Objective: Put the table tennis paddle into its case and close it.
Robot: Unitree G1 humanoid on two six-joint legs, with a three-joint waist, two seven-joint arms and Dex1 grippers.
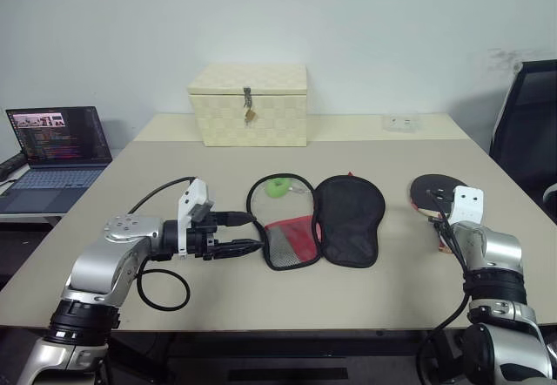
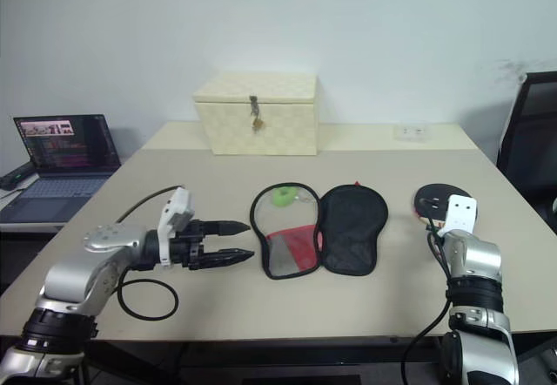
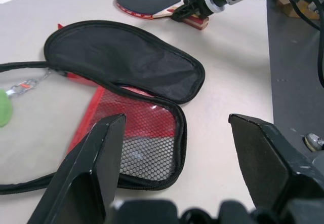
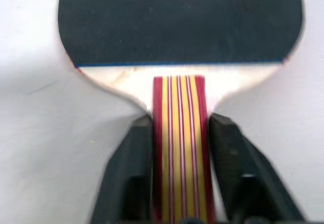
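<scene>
On the right side of the table [image 1: 374,293], near its front edge, my right gripper [image 4: 180,148] has its two black fingers [image 4: 132,163] pressed against either side of the table tennis paddle [image 4: 180,26] handle, the red-and-yellow striped grip caught between them just below where the pale wood widens into the blade. That paddle lies flat on the tabletop with its round black rubber face pointing away from me, toward the far side.

Over on the left, my left gripper [image 1: 237,233] hovers just above the table with its jaws standing well apart and nothing between them. It points rightward at the case [image 1: 348,219], its tips just beside the case's near-left edge.

That case lies unzipped and spread flat in the middle of the table, between my two arms. Its black fabric half is folded out to the right; its left half shows a grey mesh pocket and red lining at the near end. A small green tag [image 1: 279,188] sits at the far end of the open left half.

Farther back, a cream woven box [image 1: 249,104] with a metal latch stands near the wall. A laptop [image 1: 54,157] sits open on a separate surface off to the far left, and a black chair [image 1: 526,128] stands at the right.
</scene>
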